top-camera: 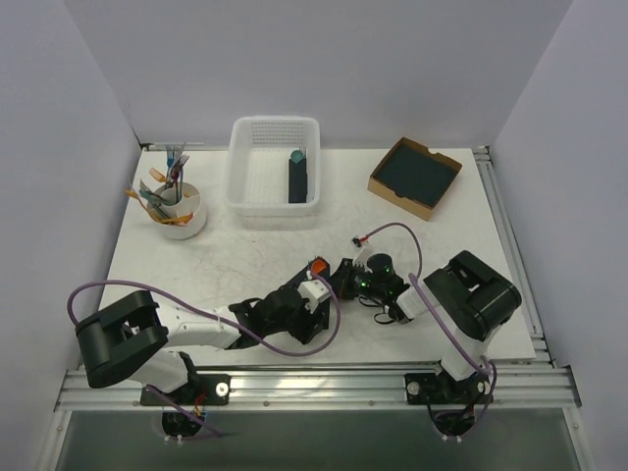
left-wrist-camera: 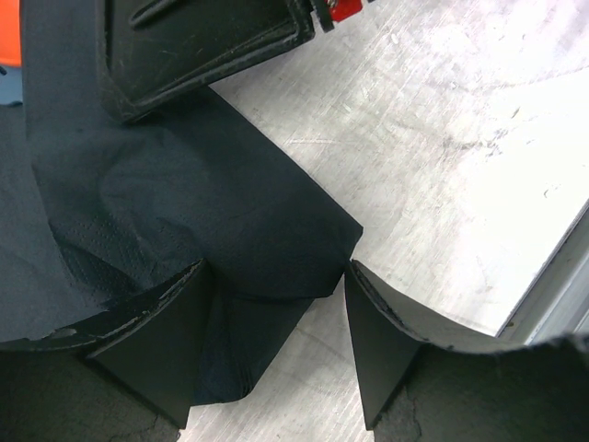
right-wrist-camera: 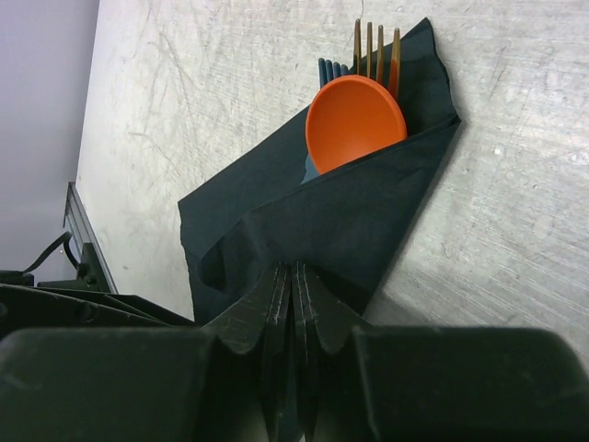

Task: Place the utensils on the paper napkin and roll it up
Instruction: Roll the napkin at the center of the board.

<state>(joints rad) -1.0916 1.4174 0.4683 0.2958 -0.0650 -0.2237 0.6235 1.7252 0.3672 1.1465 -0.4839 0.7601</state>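
The paper napkin (right-wrist-camera: 350, 221) lies dark and folded on the table, wrapped partly round the utensils. An orange spoon (right-wrist-camera: 355, 123) and orange fork tines (right-wrist-camera: 377, 51) stick out of its far end, with dark teal tines beside them. My right gripper (right-wrist-camera: 294, 281) is shut on the napkin's near fold. My left gripper (left-wrist-camera: 276, 313) stands open over a corner of the napkin (left-wrist-camera: 230, 230), with one finger (left-wrist-camera: 156, 341) on the sheet and the other on bare table. In the top view both grippers meet at the table's middle, by an orange tip (top-camera: 317, 265).
A white basket (top-camera: 275, 124) at the back holds a dark roll with a teal tip (top-camera: 297, 177). A cardboard box (top-camera: 400, 201) of dark sheets sits at the back right. A white cup (top-camera: 186, 228) of cutlery stands at the back left. A metal rail (top-camera: 314, 378) runs along the near edge.
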